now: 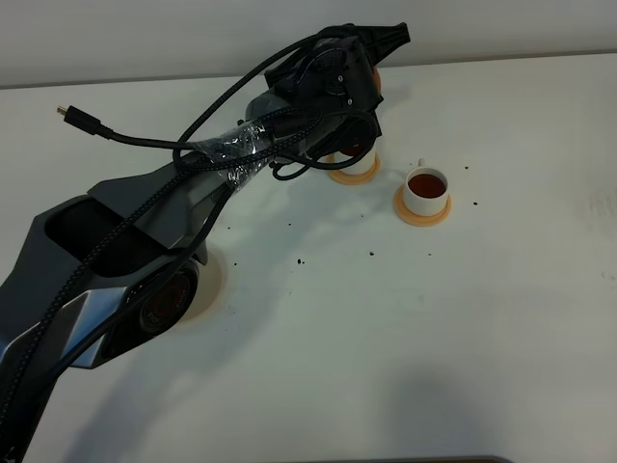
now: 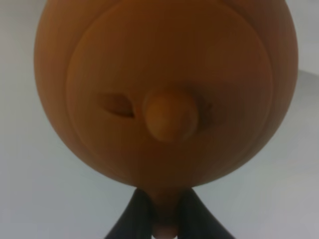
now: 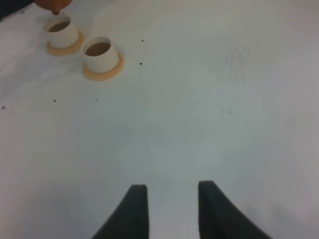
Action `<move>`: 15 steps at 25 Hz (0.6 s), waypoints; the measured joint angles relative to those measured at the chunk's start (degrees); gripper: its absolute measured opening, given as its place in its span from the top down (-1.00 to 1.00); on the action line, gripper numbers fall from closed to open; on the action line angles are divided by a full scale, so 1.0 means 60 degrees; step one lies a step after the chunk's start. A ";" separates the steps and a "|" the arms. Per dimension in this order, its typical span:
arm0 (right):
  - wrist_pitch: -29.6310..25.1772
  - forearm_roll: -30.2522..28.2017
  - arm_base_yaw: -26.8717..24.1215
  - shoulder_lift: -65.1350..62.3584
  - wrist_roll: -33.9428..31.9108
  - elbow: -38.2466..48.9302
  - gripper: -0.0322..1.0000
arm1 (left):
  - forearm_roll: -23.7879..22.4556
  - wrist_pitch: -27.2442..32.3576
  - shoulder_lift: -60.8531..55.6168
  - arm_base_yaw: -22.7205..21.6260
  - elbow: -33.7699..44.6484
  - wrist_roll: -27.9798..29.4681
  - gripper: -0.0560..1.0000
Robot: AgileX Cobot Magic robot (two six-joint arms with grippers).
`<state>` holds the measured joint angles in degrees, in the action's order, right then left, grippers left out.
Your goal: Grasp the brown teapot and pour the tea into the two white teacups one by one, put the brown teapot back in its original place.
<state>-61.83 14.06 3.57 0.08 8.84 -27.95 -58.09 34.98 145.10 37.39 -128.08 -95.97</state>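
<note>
My left gripper (image 1: 359,89) reaches across the far middle of the table, shut on the straight side handle of the brown teapot (image 2: 164,89). The exterior high view shows only an orange sliver of the teapot (image 1: 379,77) behind the gripper. The pot hangs over the left white teacup (image 1: 355,164), which is mostly hidden. In the right wrist view its spout (image 3: 54,5) sits just above that cup (image 3: 62,31), which holds tea. The right teacup (image 1: 427,189) stands on its saucer (image 1: 422,214) with dark tea in it. The cream mat (image 1: 214,282) lies bare, partly under the arm. My right gripper (image 3: 169,209) is open and empty over bare table.
Dark tea specks (image 1: 373,254) dot the white table (image 1: 405,338) around the cups. A loose black cable with a plug (image 1: 72,116) sticks out over the back left. The left arm's body (image 1: 125,280) covers the left front of the table.
</note>
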 joint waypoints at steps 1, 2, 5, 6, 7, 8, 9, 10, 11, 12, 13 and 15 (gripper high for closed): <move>0.0000 0.0000 0.0000 0.0000 0.0000 0.0000 0.47 | 0.0000 0.0115 0.0000 0.0000 0.0000 0.0158 0.68; 0.0000 0.0000 0.0000 0.0000 0.0000 0.0000 0.47 | 0.0000 0.0274 0.0000 0.0000 0.0000 0.0378 0.68; 0.0000 0.0000 0.0000 0.0000 0.0000 0.0000 0.47 | 0.0000 0.0687 -0.0083 -0.0018 0.0000 0.1043 0.68; 0.0000 0.0000 0.0000 0.0000 0.0000 0.0000 0.47 | 0.0003 0.0832 -0.0172 -0.0039 0.0000 0.1320 0.68; 0.0000 0.0000 0.0000 0.0000 0.0000 0.0000 0.47 | 0.0017 0.0943 -0.0250 -0.0050 0.0000 0.1527 0.68; 0.0000 0.0000 0.0000 0.0000 0.0000 0.0000 0.47 | 0.0025 0.1088 -0.0386 -0.0081 0.0000 0.1729 0.68; 0.0000 0.0000 0.0000 0.0000 0.0000 0.0000 0.47 | 0.0035 0.1298 -0.0542 -0.0102 0.0000 0.1980 0.68; 0.0000 0.0000 0.0000 0.0000 0.0000 0.0000 0.47 | 0.0035 0.1546 -0.0674 -0.0102 0.0000 0.2242 0.68; 0.0000 0.0000 0.0000 0.0000 0.0000 0.0000 0.47 | 0.0084 0.1825 -0.0843 -0.0102 0.0000 0.2484 0.68; 0.0000 0.0000 0.0000 0.0000 0.0000 0.0000 0.47 | 0.0173 0.2136 -0.1005 -0.0102 0.0000 0.2686 0.68; 0.0000 0.0000 0.0000 0.0000 0.0000 0.0000 0.47 | 0.0357 0.2475 -0.1163 -0.0102 0.0000 0.2854 0.68; 0.0000 0.0000 0.0000 0.0000 0.0000 0.0000 0.47 | 0.0946 0.3238 -0.1417 -0.0102 0.0000 0.3022 0.68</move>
<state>-61.83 14.06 3.57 0.08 8.84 -27.95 -52.42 54.41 136.60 36.78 -128.08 -77.84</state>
